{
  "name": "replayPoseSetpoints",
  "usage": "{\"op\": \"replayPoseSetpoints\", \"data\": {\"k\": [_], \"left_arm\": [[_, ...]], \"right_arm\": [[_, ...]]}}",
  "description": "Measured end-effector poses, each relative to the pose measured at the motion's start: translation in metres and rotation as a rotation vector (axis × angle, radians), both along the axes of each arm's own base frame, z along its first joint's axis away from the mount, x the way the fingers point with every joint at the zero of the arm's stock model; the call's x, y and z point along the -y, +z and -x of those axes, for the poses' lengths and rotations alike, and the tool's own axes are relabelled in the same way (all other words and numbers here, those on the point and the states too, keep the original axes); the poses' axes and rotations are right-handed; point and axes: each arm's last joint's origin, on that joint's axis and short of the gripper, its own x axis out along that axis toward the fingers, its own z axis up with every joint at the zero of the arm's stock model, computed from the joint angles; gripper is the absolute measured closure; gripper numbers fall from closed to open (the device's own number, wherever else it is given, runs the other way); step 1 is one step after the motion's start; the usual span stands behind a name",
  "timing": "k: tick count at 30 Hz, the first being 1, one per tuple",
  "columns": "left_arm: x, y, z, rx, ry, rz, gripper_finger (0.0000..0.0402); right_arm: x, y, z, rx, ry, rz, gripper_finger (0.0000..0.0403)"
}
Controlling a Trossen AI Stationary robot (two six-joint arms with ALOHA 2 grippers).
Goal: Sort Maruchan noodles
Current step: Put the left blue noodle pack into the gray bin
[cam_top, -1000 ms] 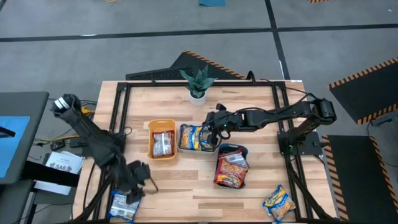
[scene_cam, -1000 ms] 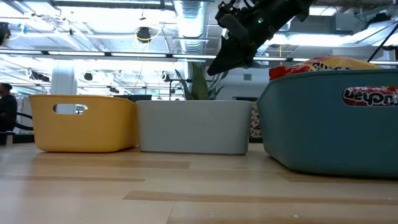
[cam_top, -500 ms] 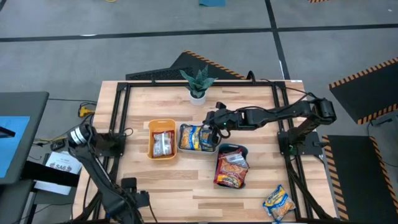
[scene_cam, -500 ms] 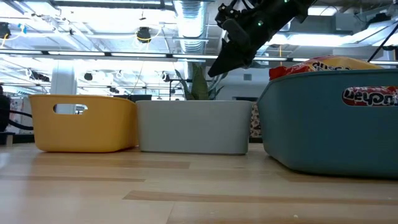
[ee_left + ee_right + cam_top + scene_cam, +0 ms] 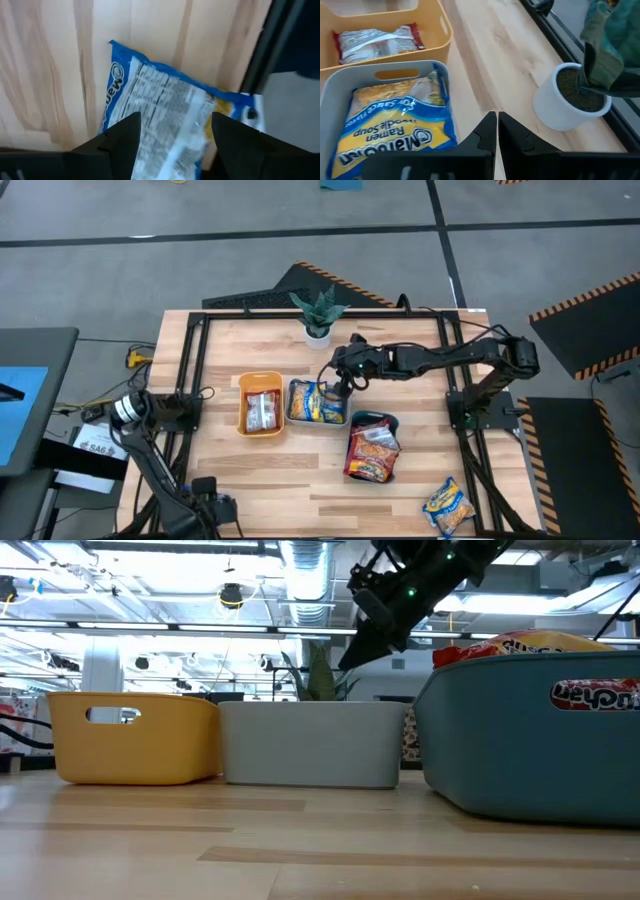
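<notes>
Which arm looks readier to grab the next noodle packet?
Probably the left. Its gripper hangs open right over a blue packet at the table's edge, while the right gripper is shut and empty near the potted plant.

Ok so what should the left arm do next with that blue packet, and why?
Probably lower the left claw and close on the blue packet. Its fingers are spread open on either side of the packet, which lies flat on the table beside the frame, not yet gripped. The right claw hangs shut above the grey tray.
</notes>
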Motion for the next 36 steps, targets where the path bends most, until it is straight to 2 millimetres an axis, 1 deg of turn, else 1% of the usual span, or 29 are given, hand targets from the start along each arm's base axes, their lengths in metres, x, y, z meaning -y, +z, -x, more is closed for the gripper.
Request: {"op": "replayPoseSetpoints", "data": {"k": [5,9,12,14,16,18,22,23,27,31,33,36], "left_arm": [[0.001,-0.022,0.002,-0.066,-0.091,-0.102,0.0173],[0.002,-0.034,0.002,-0.120,-0.150,-0.126,0.0173],[0.001,-0.036,0.002,-0.122,-0.168,-0.132,0.0173],[-0.002,-0.037,0.001,-0.128,-0.152,-0.152,0.0182],[-0.003,-0.037,0.001,-0.136,-0.148,-0.167,0.0205],[-0.004,-0.038,0.002,-0.139,-0.160,-0.175,0.0246],[-0.007,-0.038,0.002,-0.120,-0.193,-0.216,0.0361],[-0.009,-0.038,0.000,-0.114,-0.192,-0.226,0.0380],[-0.018,-0.038,-0.006,-0.087,-0.198,-0.308,0.0396],[-0.028,-0.028,-0.015,-0.004,-0.219,-0.362,0.0401],[-0.034,-0.014,-0.017,0.040,-0.211,-0.372,0.0401],[-0.042,0.012,-0.020,0.150,-0.199,-0.363,0.0401]], "right_arm": [[0.002,0.000,0.000,0.000,-0.003,-0.001,0.0362],[0.001,0.000,0.000,0.000,0.000,0.001,0.0362],[0.001,0.000,0.000,0.000,0.002,-0.001,0.0362],[0.001,0.000,0.000,-0.001,0.002,-0.002,0.0362],[0.000,0.000,0.000,-0.005,0.005,-0.002,0.0362],[-0.001,0.000,0.000,-0.006,0.009,-0.003,0.0362],[-0.003,0.000,0.000,-0.005,0.015,-0.004,0.0362],[-0.003,0.000,0.000,-0.005,0.015,-0.004,0.0362],[-0.003,0.000,0.000,-0.005,0.015,-0.004,0.0362],[-0.003,0.000,0.000,-0.004,0.015,-0.004,0.0362],[-0.003,0.000,0.000,-0.004,0.015,-0.004,0.0362],[-0.003,0.000,0.000,-0.004,0.014,-0.005,0.0362]]}}
